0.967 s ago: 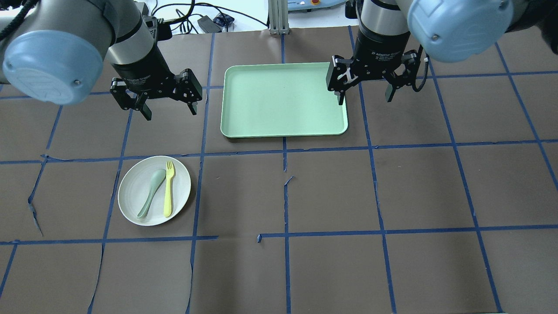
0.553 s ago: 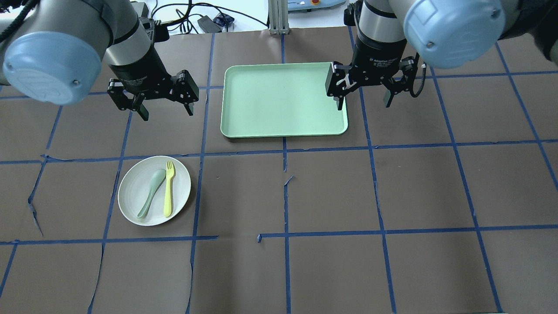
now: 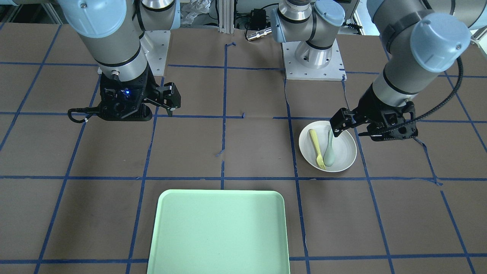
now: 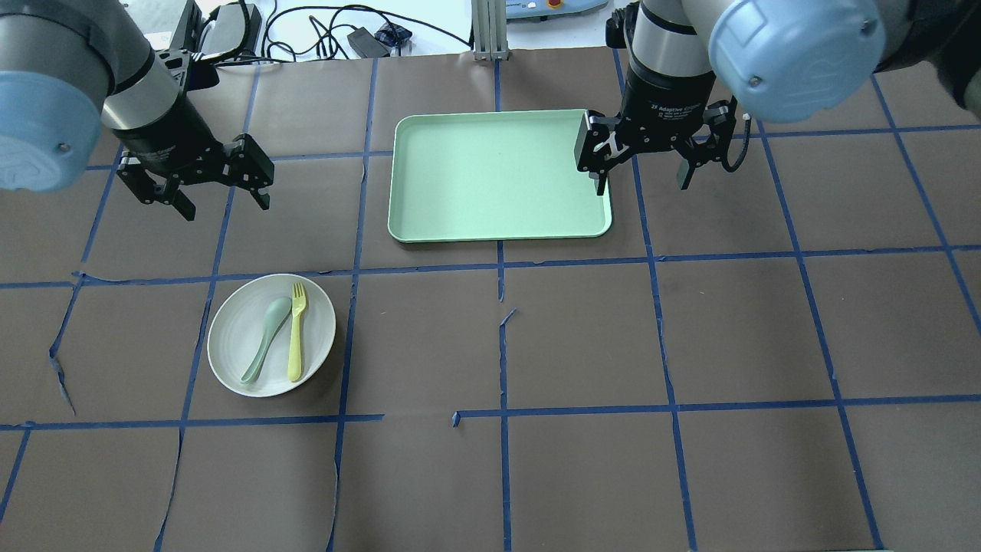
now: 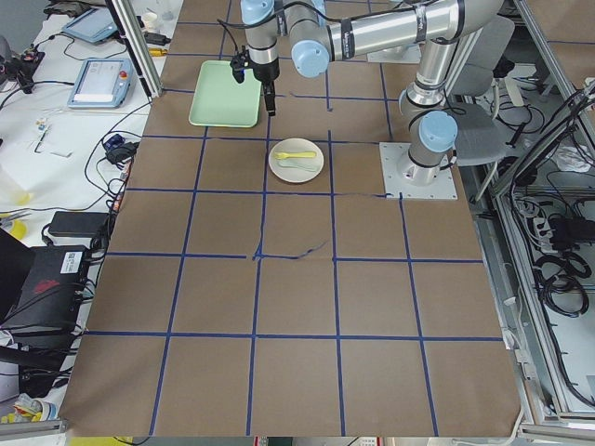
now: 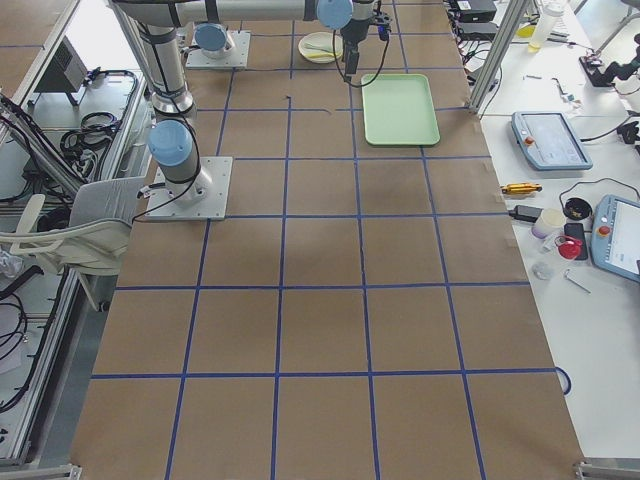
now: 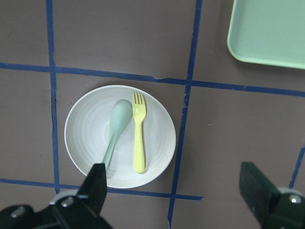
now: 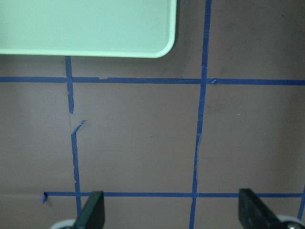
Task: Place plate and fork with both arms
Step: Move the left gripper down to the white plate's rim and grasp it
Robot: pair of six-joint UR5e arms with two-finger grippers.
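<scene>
The off-white plate [image 4: 237, 353] lies on the table at the front left, also visible in the front-facing view [image 3: 344, 150] and the left wrist view [image 7: 86, 138]. The yellow fork [image 4: 296, 331] lies in it, tines pointing away from me, beside a pale green spoon [image 4: 264, 330]. My left gripper [image 4: 227, 207] hangs open and empty above the table, behind the plate and slightly to its left. My right gripper [image 4: 641, 186] hangs open and empty over the right edge of the mint-green tray [image 4: 498, 176].
The tray holds nothing and lies at the back centre [image 3: 218, 228]. The brown table cover carries blue tape lines and some torn seams [image 4: 503, 318]. Cables and boxes lie beyond the table's far edge [image 4: 368, 38].
My left arm has swung to the left, away from the tray, gripper still open. The right arm has barely shifted. Plate, fork and spoon have not moved.
</scene>
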